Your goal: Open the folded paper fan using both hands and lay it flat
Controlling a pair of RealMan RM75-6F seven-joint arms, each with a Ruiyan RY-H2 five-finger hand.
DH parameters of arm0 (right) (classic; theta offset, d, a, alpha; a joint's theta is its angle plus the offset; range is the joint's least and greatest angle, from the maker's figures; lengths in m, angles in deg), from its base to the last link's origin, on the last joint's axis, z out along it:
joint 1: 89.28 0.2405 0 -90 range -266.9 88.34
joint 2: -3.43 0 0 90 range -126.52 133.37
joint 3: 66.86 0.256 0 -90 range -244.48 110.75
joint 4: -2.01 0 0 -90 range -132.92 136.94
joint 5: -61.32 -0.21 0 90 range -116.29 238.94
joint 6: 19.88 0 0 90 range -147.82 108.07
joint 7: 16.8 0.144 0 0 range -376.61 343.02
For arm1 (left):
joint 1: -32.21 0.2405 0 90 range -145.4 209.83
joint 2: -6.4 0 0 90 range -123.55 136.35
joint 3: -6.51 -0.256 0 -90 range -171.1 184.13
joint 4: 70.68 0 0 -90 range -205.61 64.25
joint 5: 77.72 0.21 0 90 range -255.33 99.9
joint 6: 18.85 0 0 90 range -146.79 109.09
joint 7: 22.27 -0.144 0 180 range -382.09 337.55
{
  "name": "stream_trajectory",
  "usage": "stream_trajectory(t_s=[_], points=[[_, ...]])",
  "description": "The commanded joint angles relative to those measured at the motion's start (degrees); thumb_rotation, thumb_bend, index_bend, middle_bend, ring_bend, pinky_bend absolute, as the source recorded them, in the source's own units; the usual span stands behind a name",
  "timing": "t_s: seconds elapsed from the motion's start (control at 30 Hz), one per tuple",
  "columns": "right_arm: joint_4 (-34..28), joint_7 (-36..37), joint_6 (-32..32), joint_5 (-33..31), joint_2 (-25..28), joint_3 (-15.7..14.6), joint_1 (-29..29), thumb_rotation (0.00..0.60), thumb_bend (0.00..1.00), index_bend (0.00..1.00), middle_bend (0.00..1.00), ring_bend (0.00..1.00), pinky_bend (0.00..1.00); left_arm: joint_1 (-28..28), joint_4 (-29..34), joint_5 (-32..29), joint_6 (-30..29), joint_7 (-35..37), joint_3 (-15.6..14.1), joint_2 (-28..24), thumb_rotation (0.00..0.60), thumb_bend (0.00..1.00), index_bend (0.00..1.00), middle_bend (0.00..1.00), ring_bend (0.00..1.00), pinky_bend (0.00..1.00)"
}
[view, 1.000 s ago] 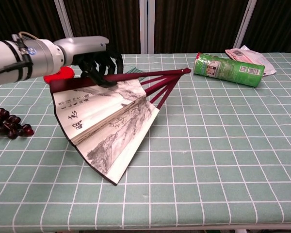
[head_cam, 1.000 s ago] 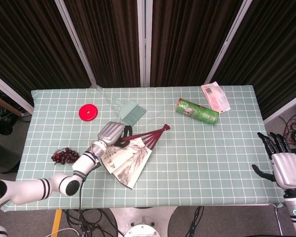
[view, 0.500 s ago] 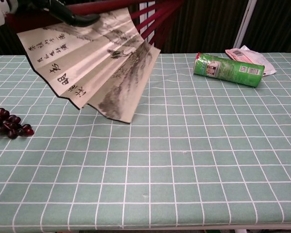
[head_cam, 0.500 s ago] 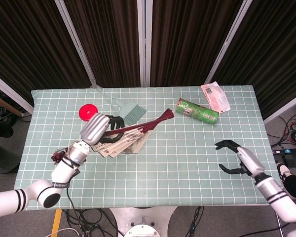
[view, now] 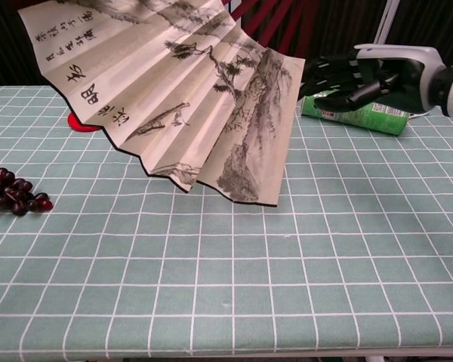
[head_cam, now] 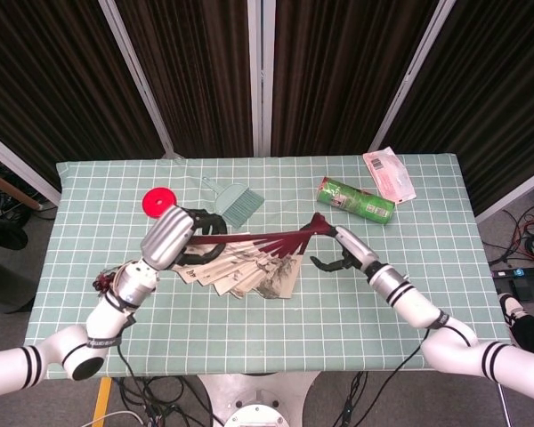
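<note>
Starting at the left edge of the checked green table [head_cam: 356, 294], a cluster of dark beads [head_cam: 107, 281] lies near the left arm, and a round red lid [head_cam: 158, 202] sits further back with a small pale green brush [head_cam: 236, 201] to its right. The left hand [head_cam: 172, 238] is raised above the cloth with its dark fingers closed around one outer rib of the paper fan [view: 174, 105], so the fan hangs in the air rather than resting on the table. From the chest view the fan is spread partway, its cream leaf with ink landscape and columns of calligraphy filling the upper left of the view, lower edge clear of the cloth, dark red ribs converging toward the top. In the head view the ribs run rightward to the pivot end, where the right hand [head_cam: 336, 250] sits just beside it with fingers curled; whether those fingers actually pinch a rib or only hover at it I cannot tell. The chest view shows the same right hand [view: 362, 75] with dark fingers bent, in front of a green cylindrical can [head_cam: 355, 200] lying on its side. Behind the can, near the far right of the table, lies a pink and white packet [head_cam: 389, 173].
</note>
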Motion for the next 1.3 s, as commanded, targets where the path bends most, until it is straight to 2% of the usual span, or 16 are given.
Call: stream_trajectory(t_s=[0.03,0.4,0.7,0.8,0.87,0.93,1.0,1.17,1.3], points=[[-1.70,-0.87,-1.95,-0.80,-0.16,1.00,1.94,0.600,0.32,0.25,0.27,0.11,0.15,0.12,0.14,0.07,-0.38,-0.40,0.31,-0.05,0.600,0.40,0.54,0.65,0.64,0.80],[-6.93,2.11,-0.23,3.12,5.21,-1.65,1.09,0.600,0.32,0.25,0.28,0.11,0.14,0.55,-0.22,-0.58,-0.08,-0.45,0.65,-0.86,0.600,0.40,0.54,0.65,0.64,0.80],[-7.02,1.55,-2.80,2.72,2.92,-0.72,5.34,0.600,0.32,0.28,0.28,0.11,0.14,-0.12,1.01,-1.09,0.46,-2.36,1.60,-0.58,0.600,0.40,0.54,0.65,0.64,0.80],[-7.14,-0.38,-3.44,1.67,1.96,-0.39,6.48,0.600,0.34,0.33,0.29,0.11,0.14,-0.21,1.21,-1.35,0.63,-2.77,1.83,-0.66,0.600,0.40,0.54,0.65,0.64,0.80],[-6.68,-2.73,-2.67,-0.33,0.96,0.23,6.55,0.600,0.42,0.43,0.32,0.14,0.13,-0.11,1.42,-1.22,0.54,-2.61,1.79,-0.83,0.600,0.40,0.54,0.65,0.64,0.80],[-5.88,-6.35,-1.19,-3.11,-0.25,0.94,6.28,0.600,0.56,0.58,0.37,0.20,0.13,0.16,1.44,-0.48,0.17,-2.64,1.41,-1.15,0.600,0.40,0.54,0.65,0.64,0.80],[-4.86,-10.93,0.66,-5.17,-1.29,1.28,5.97,0.600,0.62,0.67,0.41,0.23,0.13,0.46,1.10,0.36,-0.24,-2.81,0.95,-1.50,0.600,0.40,0.54,0.65,0.64,0.80],[-2.94,-24.44,6.88,-8.62,-3.18,1.14,4.50,0.600,0.63,0.72,0.44,0.25,0.13,1.40,-3.36,3.75,-2.38,-4.92,-0.86,-1.24,0.600,0.40,0.54,0.65,0.64,0.79],[-1.20,-33.13,12.81,-7.63,-4.05,0.60,3.03,0.600,0.63,0.72,0.44,0.25,0.13,1.89,-8.84,7.29,-5.14,-6.76,-2.35,0.66,0.600,0.40,0.55,0.65,0.64,0.79]])
